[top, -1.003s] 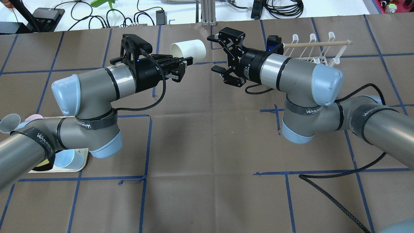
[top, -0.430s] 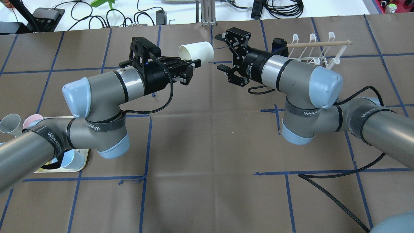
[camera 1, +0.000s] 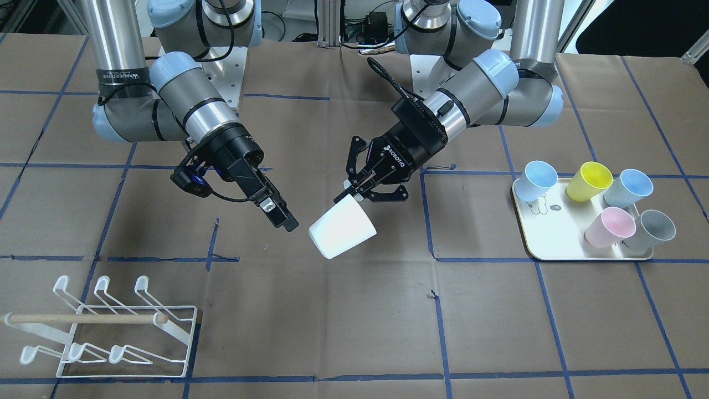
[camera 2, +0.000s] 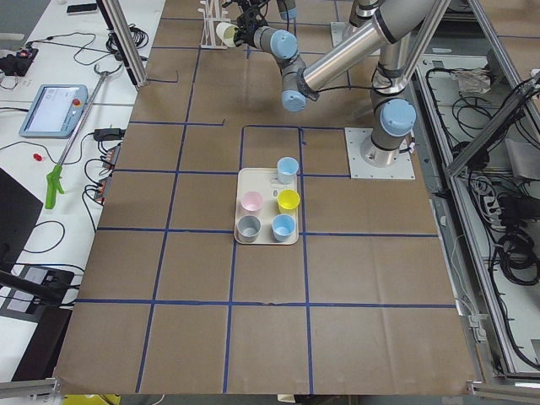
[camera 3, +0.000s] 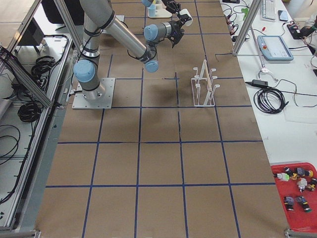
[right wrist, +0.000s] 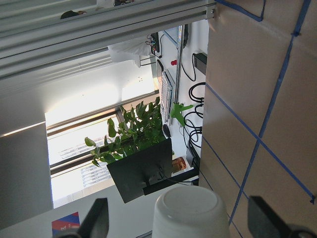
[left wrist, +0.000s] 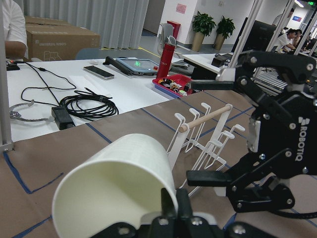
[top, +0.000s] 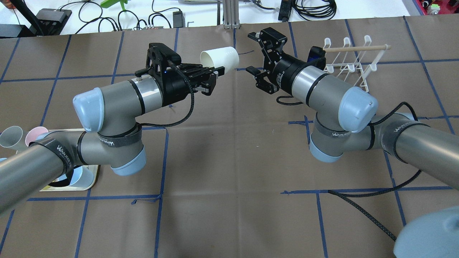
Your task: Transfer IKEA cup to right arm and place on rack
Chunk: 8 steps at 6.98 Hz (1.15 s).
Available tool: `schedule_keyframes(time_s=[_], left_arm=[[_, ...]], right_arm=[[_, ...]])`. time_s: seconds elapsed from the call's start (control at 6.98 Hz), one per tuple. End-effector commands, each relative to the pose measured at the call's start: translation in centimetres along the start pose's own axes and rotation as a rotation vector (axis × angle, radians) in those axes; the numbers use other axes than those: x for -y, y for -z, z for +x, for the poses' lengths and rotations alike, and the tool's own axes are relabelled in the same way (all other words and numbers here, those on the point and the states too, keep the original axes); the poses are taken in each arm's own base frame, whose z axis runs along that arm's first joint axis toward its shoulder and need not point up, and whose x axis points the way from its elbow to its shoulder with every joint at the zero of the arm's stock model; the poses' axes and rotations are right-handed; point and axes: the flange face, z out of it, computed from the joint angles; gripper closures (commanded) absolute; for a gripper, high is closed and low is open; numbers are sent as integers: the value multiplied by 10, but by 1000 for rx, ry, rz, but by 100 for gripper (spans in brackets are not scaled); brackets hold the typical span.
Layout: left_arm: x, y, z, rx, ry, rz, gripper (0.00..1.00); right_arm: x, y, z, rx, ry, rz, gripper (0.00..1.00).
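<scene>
Black left hand (top: 216, 71) grips a white plastic cup (top: 219, 59) by the rim mid-handover; the open right hand (top: 251, 52) should next close around its base.

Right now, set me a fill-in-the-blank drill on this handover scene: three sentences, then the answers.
1. The left gripper grips the white cup by its ___.
2. The right gripper faces the cup's base with its jaws ___.
3. The tray holds ___ coloured cups, while the rack carries none.

Missing words: rim; open; five.
</scene>
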Motion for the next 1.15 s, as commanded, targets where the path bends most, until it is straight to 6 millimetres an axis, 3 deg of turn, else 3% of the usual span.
schedule_keyframes(time_s=[0.0, 0.29, 1.0], left_arm=[[0, 0, 0, 0, 0, 0, 100], [0, 0, 0, 0, 0, 0, 100], [0, 0, 0, 0, 0, 0, 100]], right_arm=[[-5, -3, 1, -4, 2, -12, 1], [-9, -17, 10, -21, -1, -33, 1], [-16, -34, 5, -10, 17, -59, 1]])
